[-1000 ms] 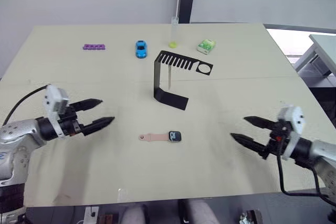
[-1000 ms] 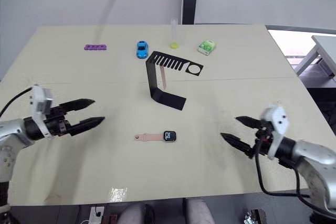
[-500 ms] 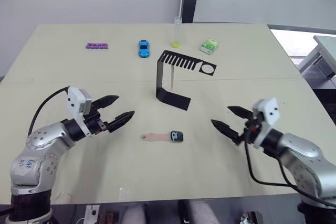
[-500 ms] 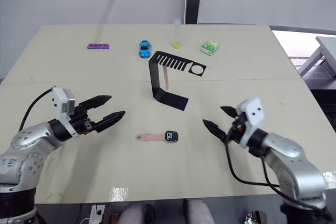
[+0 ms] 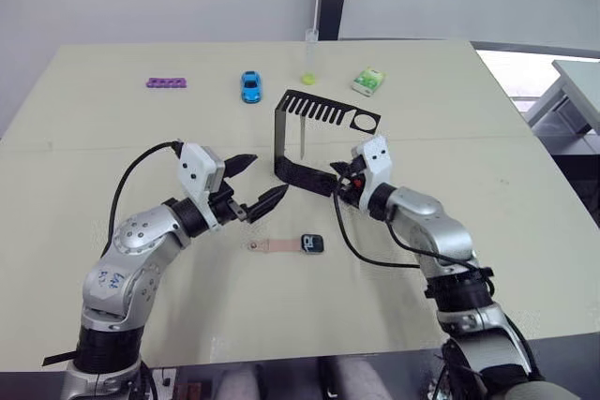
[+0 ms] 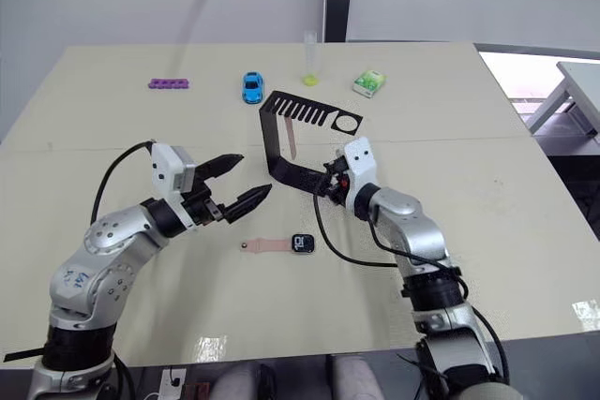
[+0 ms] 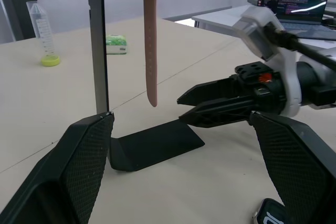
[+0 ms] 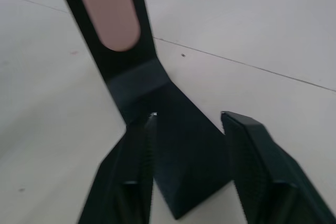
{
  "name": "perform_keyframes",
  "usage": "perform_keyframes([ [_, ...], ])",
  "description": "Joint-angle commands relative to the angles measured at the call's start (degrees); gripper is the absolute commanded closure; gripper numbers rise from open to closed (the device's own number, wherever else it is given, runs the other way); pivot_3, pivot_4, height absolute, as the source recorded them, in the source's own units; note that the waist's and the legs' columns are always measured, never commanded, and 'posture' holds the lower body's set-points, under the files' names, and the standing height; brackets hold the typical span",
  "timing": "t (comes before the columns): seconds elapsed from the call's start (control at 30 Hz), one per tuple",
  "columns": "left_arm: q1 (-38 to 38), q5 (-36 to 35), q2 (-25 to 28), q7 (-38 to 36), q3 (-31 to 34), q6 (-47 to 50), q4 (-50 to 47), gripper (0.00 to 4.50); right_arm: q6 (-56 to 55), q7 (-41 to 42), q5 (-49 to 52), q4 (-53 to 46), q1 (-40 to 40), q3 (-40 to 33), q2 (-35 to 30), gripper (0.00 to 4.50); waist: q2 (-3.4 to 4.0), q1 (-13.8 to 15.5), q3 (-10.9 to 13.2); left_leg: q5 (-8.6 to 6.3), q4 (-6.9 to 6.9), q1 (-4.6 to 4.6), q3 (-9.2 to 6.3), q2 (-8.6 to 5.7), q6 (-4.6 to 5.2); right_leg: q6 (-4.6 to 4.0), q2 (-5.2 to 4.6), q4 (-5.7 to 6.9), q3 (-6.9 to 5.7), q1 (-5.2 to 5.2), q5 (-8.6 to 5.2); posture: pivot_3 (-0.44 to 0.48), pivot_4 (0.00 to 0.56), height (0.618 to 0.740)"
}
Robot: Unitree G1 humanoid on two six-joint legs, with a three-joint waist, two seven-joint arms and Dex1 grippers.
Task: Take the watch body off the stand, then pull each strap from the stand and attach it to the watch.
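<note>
- Right gripper [image 8: 184, 145]: fingers parted a moderate way, holding nothing, tips at the near edge of the flat base of the stand [image 5: 302, 142], straddling that edge in the right wrist view.
- Left gripper [image 5: 255, 185]: fingers spread wide, empty, poised above the table [image 5: 112, 128] just left of the stand and pointed at it.
- Watch body [image 5: 312, 244]: off the stand, lying flat on the table in front of the base. First step judged done.
- Attached strap [image 5: 277, 245]: lies flat, meeting the left side of the watch body; looks joined to it, though the joint is too small to confirm.
- Hanging strap [image 7: 150, 40]: hooked over the slotted top arm, dangling free beside the upright.
- Remaining, by my reading: pull this strap off and fit it to the free side of the watch.
</note>
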Motion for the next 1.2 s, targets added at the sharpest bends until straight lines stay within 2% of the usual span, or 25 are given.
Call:
perform_keyframes([
  [0.03, -0.76, 0.32, -0.53, 1.46, -0.21, -0.19, -2.93, 0.0, -2.29, -1.27, -1.41, 2.84, -1.44, -0.67, 0.94, 4.33, 0.0, -0.06, 0.0, 0.0, 0.0, 0.0, 0.0, 0.0, 0.0, 0.0, 0.0, 0.0, 0.0, -0.01, 0.0, 0.0, 0.15, 0.74],
  [0.07, -0.83, 0.4, -0.55, 1.61, -0.29, -0.14, -2.97, 0.0, -2.5, -1.08, -1.64, 3.66, -1.82, -0.69, 1.18, 4.45, 0.0, -0.07, 0.0, 0.0, -0.01, 0.0, 0.0, 0.01, 0.0, 0.0, 0.01, 0.01, 0.0, -0.01, 0.0, 0.0, 0.15, 0.74],
  [0.2, -1.51, 0.93, -1.06, 2.54, -1.17, 0.02, -2.79, 0.0, 0.35, 0.32, -1.74, 8.2, -2.8, -0.29, 1.8, 4.45, 0.01, -0.36, 0.0, 0.01, 0.0, 0.01, 0.02, 0.02, -0.02, 0.0, 0.01, 0.05, 0.01, -0.01, 0.0, 0.0, 0.15, 0.74],
  [0.33, -2.98, 2.42, -2.57, 3.3, -3.77, -0.45, -2.5, 0.0, 0.27, -1.62, -3.96, 12.43, -2.41, 0.15, 1.75, 4.45, -0.03, -0.38, -0.03, 0.01, 0.01, 0.13, 0.0, 0.02, -0.03, 0.0, 0.0, 0.2, 0.0, 0.02, 0.0, 0.0, 0.15, 0.74],
  [0.53, -4.47, 5.65, -5.44, 5.56, -7.84, -0.79, -1.84, 0.0, -0.8, -0.37, -4.24, 10.51, -2.19, 0.33, 2.15, 4.45, -0.03, -0.11, -0.05, 0.01, 0.06, 0.14, 0.01, 0.02, -0.03, 0.0, 0.01, 0.2, 0.01, 0.07, 0.0, 0.0, 0.15, 0.74],
  [0.83, -6.31, 13.26, -12.93, 14.82, -9.31, -2.42, 2.12, 0.0, -0.81, 0.29, -4.68, 9.16, -2.26, 0.94, 1.93, 4.45, -0.04, -0.02, -0.05, 0.02, 0.06, 0.12, 0.02, 0.03, -0.03, 0.0, 0.01, 0.2, 0.01, 0.05, 0.0, 0.0, 0.15, 0.74],
  [0.93, -7.49, 15.18, -13.86, 14.95, -10.19, -3.98, 4.99, 0.89, -0.93, 0.6, -4.93, 9.25, -2.29, 0.91, 1.57, 4.5, -0.04, -0.03, -0.05, 0.02, 0.06, 0.12, 0.03, 0.03, -0.03, 0.0, 0.01, 0.2, 0.01, 0.04, 0.0, 0.0, 0.15, 0.74],
  [1.03, -9.35, 17.08, -14.08, 14.56, -11.59, -3.99, 8.74, 2.3, -0.8, 0.93, -5.06, 9.11, -2.17, 1.06, 1.31, 4.5, -0.04, 0.03, -0.05, 0.02, 0.06, 0.12, 0.03, 0.03, -0.03, 0.0, 0.0, 0.2, 0.01, 0.05, 0.0, 0.0, 0.15, 0.74],
  [1.2, -12.32, 18.61, -16.94, 16.26, -11.59, -4.76, 12.78, 2.3, 0.5, 1.61, -4.94, 6.59, -1.09, 1.91, 1.21, 4.5, -0.04, 0.05, -0.05, 0.02, 0.05, 0.1, 0.03, 0.03, -0.03, 0.0, 0.0, 0.19, -0.01, 0.03, 0.0, 0.0, 0.15, 0.74],
])
